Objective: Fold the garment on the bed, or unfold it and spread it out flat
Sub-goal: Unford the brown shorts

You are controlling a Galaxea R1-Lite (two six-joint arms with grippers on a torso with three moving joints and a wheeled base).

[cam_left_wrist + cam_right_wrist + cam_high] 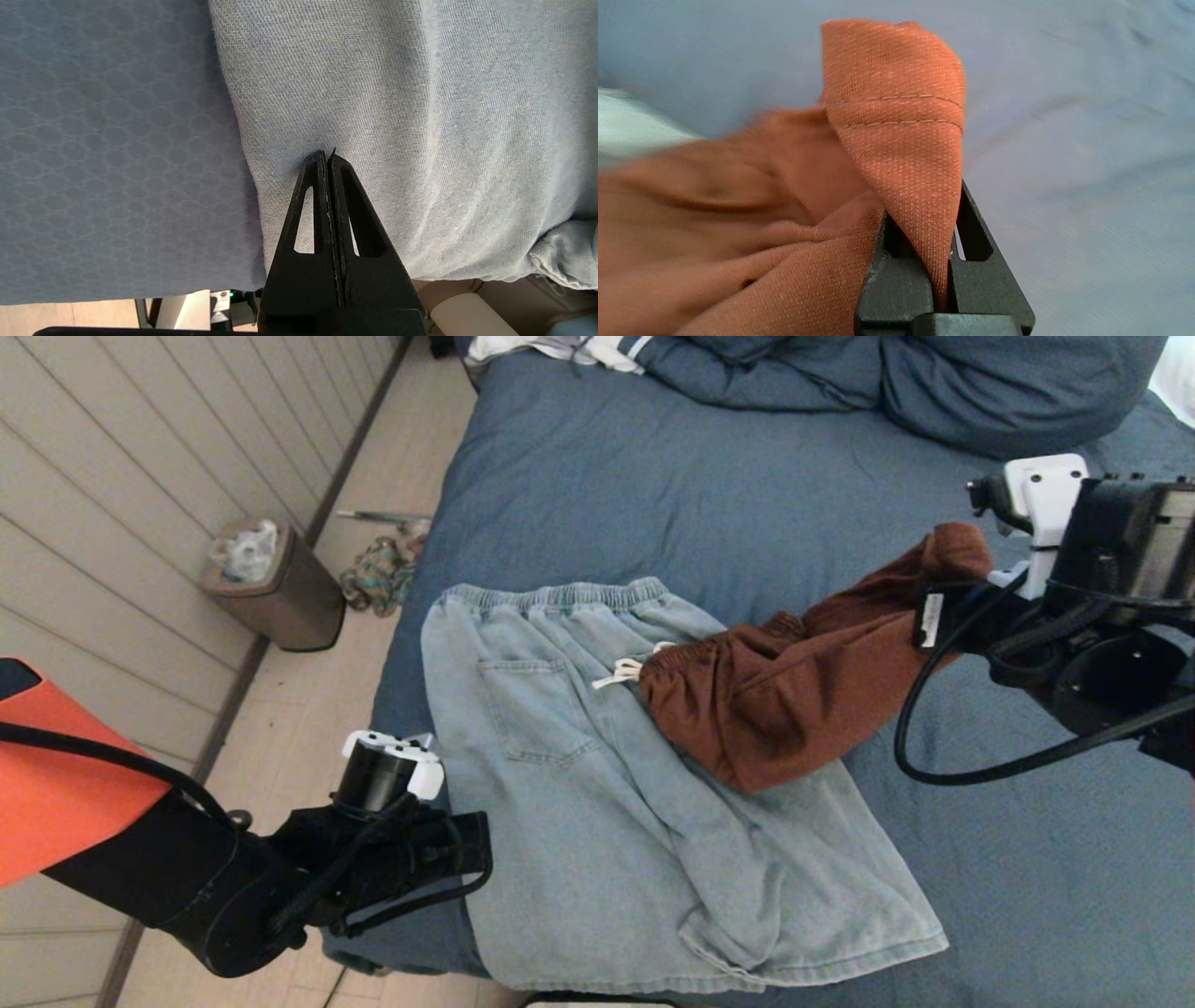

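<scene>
Pale denim shorts point(579, 803) lie spread on the slate-blue bed point(653, 495), waistband away from me. Rust-brown shorts point(775, 700) rest partly on them, at the drawstring side. My right gripper point(943, 607) is shut on the brown shorts' stitched hem point(896, 93) and holds that end raised above the bed point(1064, 116); the cloth hides the fingertips of that gripper point(924, 219). My left gripper point(327, 154) is shut with nothing between its fingers. Its tips touch the denim point(420, 116) near the left edge, by the bed's near left corner point(457, 859).
A brown waste bin point(280, 588) and a heap of cloth point(378, 574) sit on the floor left of the bed, along a panelled wall. Blue pillows and bedding point(980, 383) and a white striped garment point(579, 350) lie at the bed's far end.
</scene>
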